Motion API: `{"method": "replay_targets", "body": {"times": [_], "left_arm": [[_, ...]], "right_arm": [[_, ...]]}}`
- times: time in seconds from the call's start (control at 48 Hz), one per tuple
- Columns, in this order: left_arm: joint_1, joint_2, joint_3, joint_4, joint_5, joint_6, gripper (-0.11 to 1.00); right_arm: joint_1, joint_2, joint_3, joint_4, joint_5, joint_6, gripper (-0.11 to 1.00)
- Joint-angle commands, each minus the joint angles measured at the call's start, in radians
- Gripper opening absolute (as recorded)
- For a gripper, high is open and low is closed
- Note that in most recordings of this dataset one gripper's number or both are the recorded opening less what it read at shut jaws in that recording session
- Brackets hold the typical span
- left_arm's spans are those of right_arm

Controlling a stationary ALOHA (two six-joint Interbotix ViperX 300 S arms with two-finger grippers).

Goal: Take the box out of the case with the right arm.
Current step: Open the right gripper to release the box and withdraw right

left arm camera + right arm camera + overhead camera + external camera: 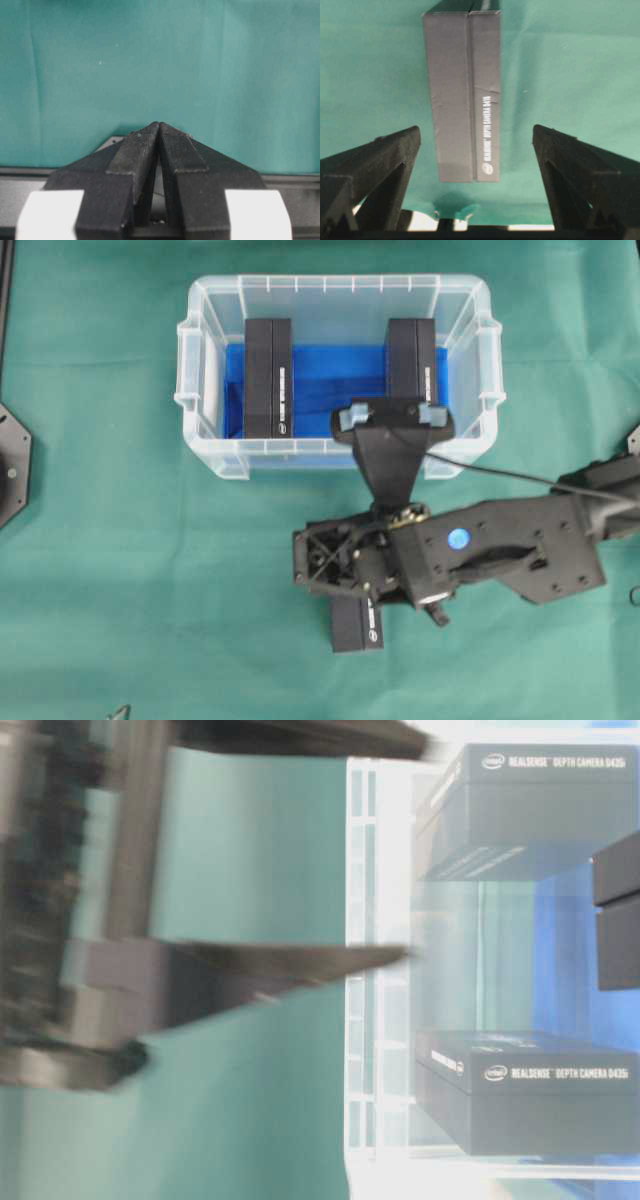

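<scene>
A wrinkled green cloth [120, 570] covers the whole table under even light.

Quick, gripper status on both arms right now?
Left gripper: closed, holding nothing, over bare green cloth.
Right gripper: open wide, holding nothing; a black box lies on the cloth between its fingers, untouched.

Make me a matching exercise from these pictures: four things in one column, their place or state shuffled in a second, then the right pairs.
Things:
1. right gripper
2. left gripper
3. box on the cloth
4. case

Place or state:
A. shut, over bare green cloth
B. holds two upright black boxes
C. open, fingers either side of a box
D. lies outside the bin, under the right arm

Pairs: 1-C, 2-A, 3-D, 4-B
</scene>
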Motion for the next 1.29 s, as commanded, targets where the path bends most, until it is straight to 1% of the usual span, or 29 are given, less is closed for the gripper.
{"method": "replay_targets", "body": {"times": [0.0,0.187,0.312,0.437,0.646,0.812,0.958,1.104,1.187,1.271], "left_arm": [[-0.002,0.003,-0.018,0.003,-0.003,-0.002,0.0],[-0.002,0.003,-0.02,0.005,-0.003,-0.002,0.0],[-0.002,0.005,-0.02,0.003,-0.003,-0.002,0.0],[-0.002,0.006,-0.02,0.005,-0.003,-0.003,0.0],[-0.002,0.009,-0.02,0.005,-0.003,-0.002,0.0],[-0.002,0.009,-0.02,0.005,-0.003,-0.002,0.0],[-0.002,0.008,-0.02,0.005,-0.003,0.0,0.0],[-0.002,0.006,-0.018,0.005,-0.003,0.0,0.0],[-0.002,0.005,-0.018,0.005,-0.003,0.0,0.0],[-0.002,0.005,-0.017,0.005,-0.003,0.002,0.0]], "right_arm": [[-0.003,-0.037,-0.028,-0.008,0.023,-0.005,0.88],[-0.006,-0.038,-0.025,-0.008,0.021,-0.017,0.88],[0.006,-0.066,0.017,-0.006,0.048,-0.029,0.88],[0.023,-0.137,0.112,0.003,0.032,-0.012,0.88],[0.055,-0.307,0.321,0.006,-0.018,0.064,0.87],[0.109,-0.442,0.465,0.008,-0.018,0.115,0.87],[0.15,-0.543,0.568,0.009,-0.017,0.144,0.87],[0.163,-0.612,0.627,0.018,-0.002,0.146,0.87],[0.163,-0.635,0.646,0.012,0.002,0.138,0.87],[0.156,-0.65,0.657,-0.009,0.002,0.132,0.87]]}}
